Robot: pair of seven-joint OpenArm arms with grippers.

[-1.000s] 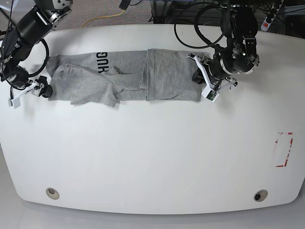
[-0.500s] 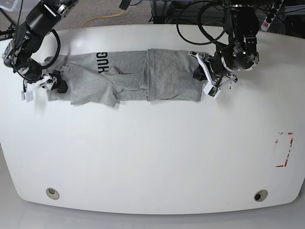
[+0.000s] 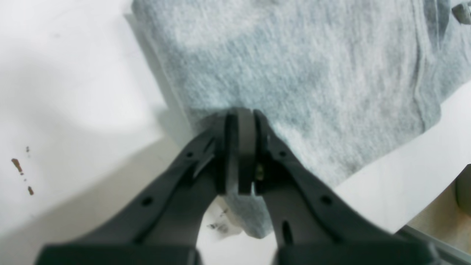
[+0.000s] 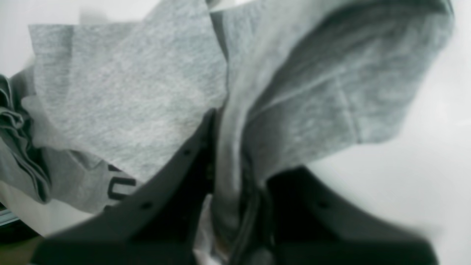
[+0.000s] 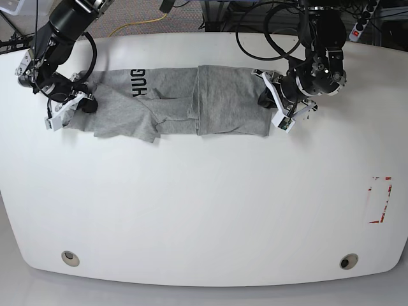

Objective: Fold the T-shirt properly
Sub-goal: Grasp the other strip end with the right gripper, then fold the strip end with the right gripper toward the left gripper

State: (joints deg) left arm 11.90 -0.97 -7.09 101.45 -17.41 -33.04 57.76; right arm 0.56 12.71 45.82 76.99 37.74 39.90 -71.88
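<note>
The light grey T-shirt [image 5: 172, 102] lies as a long folded band across the far half of the white table [image 5: 204, 204], with black letters [image 5: 137, 83] near its left end. My left gripper [image 5: 266, 99] is at the band's right edge. In the left wrist view it [image 3: 240, 115] is shut, pinching the T-shirt [image 3: 294, 66] edge, and cloth shows between the jaws. My right gripper [image 5: 85, 106] is at the left end. In the right wrist view it [image 4: 224, 125] is closing on a bunched fold of the T-shirt [image 4: 294, 92], and its right finger is partly covered by cloth.
A red-and-white tape mark [image 5: 380, 199] sits near the table's right edge. Two round holes [image 5: 70, 257] [image 5: 348, 261] lie near the front edge. Cables and a power strip [image 5: 363, 19] run behind the table. Brown specks [image 3: 16, 163] mark the surface beside the left gripper.
My right gripper has moved right from beside the shirt onto its left end and is closing on the cloth. My left gripper has stayed shut at the right edge.
</note>
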